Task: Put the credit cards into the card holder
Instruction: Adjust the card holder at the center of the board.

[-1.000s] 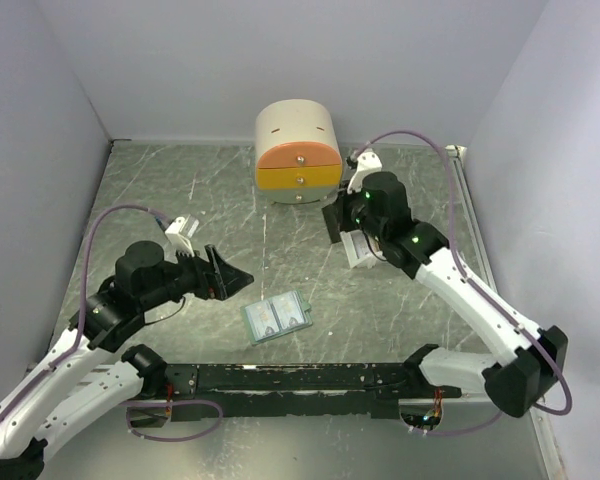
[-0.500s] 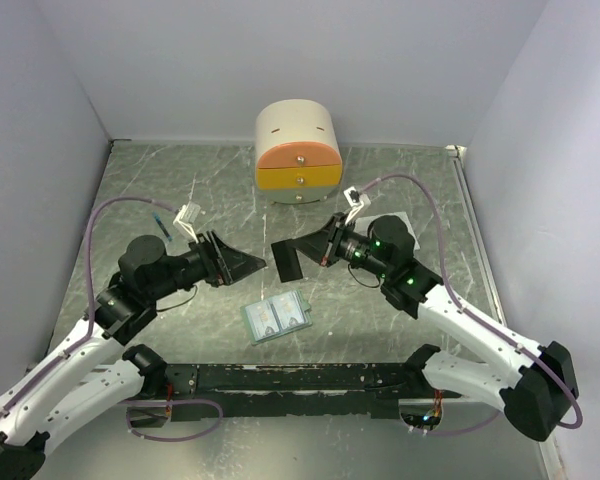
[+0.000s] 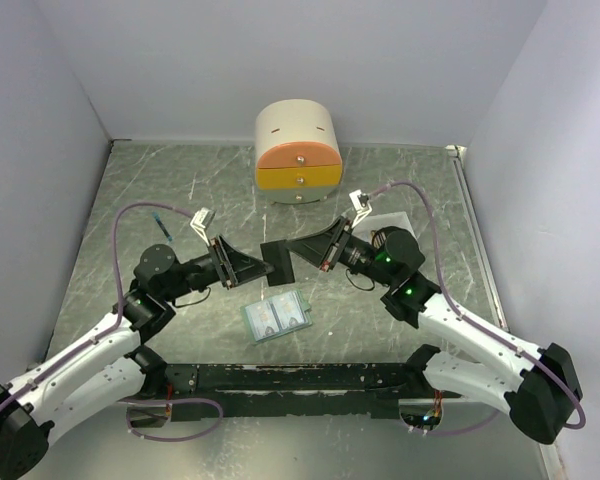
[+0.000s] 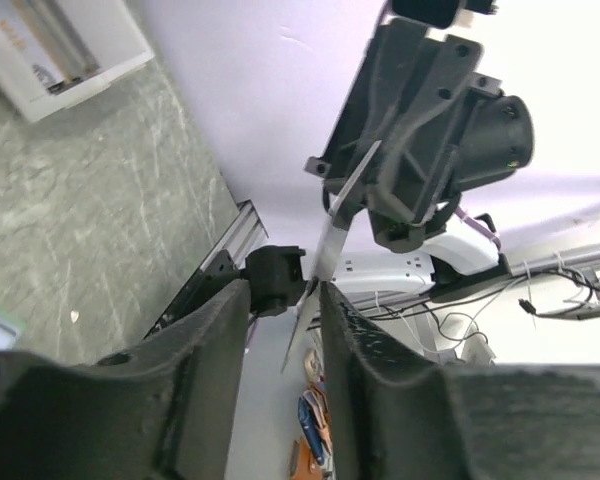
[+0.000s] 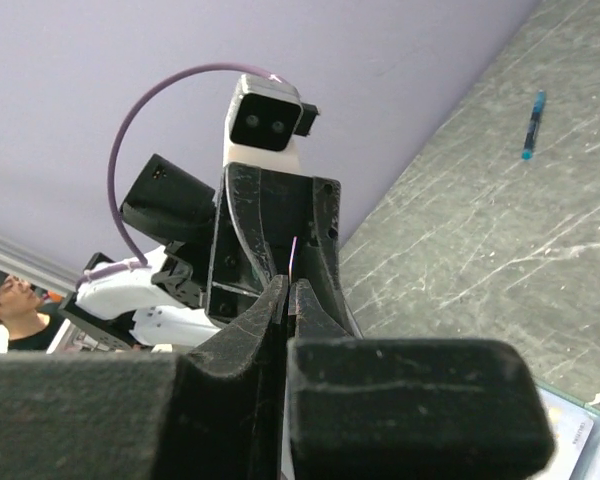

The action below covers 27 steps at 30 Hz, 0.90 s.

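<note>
A dark credit card (image 3: 280,262) hangs in the air between the two arms, with my right gripper (image 3: 302,250) shut on one end of it. In the right wrist view the card (image 5: 293,255) shows only as a thin edge above the closed right gripper (image 5: 288,288). My left gripper (image 3: 263,265) reaches around the other end. In the left wrist view the card (image 4: 325,250) stands edge-on between the fingers of the left gripper (image 4: 285,295), close to one pad with a gap to the other. The card holder (image 3: 276,317) lies open on the table below, its pale blue pockets up.
A round cream-and-orange drawer box (image 3: 298,150) stands at the back. A white tray (image 4: 60,45) lies behind the right arm. A blue pen (image 5: 532,125) lies at the left of the table. A black rail (image 3: 290,378) runs along the near edge.
The right arm swung left from the tray carrying the card. The left arm stretched right to meet it, and its jaws have narrowed around the card's end.
</note>
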Tool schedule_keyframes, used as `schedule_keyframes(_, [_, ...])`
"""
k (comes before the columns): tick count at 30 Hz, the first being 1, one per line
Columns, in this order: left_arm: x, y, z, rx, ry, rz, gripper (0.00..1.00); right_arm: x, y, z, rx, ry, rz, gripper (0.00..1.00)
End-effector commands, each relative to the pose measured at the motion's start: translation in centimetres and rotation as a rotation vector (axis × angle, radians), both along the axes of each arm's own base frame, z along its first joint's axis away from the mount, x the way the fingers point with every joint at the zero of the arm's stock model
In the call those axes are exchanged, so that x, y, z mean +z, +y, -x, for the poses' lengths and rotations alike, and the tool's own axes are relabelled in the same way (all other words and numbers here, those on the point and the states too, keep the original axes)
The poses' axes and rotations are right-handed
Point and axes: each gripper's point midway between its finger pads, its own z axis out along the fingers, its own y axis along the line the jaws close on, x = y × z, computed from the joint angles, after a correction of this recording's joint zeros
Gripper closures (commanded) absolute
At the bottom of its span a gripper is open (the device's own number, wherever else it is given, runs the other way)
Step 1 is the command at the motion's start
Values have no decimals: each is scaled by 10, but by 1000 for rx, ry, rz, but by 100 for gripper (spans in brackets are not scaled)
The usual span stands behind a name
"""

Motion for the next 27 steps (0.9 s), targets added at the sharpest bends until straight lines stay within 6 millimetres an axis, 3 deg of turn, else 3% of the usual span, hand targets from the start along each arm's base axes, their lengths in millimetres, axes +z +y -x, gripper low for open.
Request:
schedule_keyframes(1, [35,-1,12,-66,-98,140,62,7,3,2,1,-6,-16,100])
schedule_keyframes(6, [28,-1,14,-74,-97,147,92,-8,3,-2,-19,21,27,100])
schedule_keyframes(8, [23,0,14,-68,-94,124,93,-17,3,-4,-27,34,63,100])
schedule_keyframes(9, [20,0,13,-61,-91,106,93,-20,2,-5,-35,37,80,95])
schedule_keyframes(14, [0,8,4,16,-58,-23,93,-41,-16,-18,-161,55,193,58])
schedule_keyframes(16, [-13,13,1,52,-26,-83,93,-51,-28,-22,-219,55,245,51])
schedule_keyframes(24, [-76,31,-9,165,137,-299,92,-123,-57,-29,-313,188,575,48])
schedule_keyframes(27, [-98,37,-12,186,186,-383,93,-157,-58,-25,-270,239,708,55])
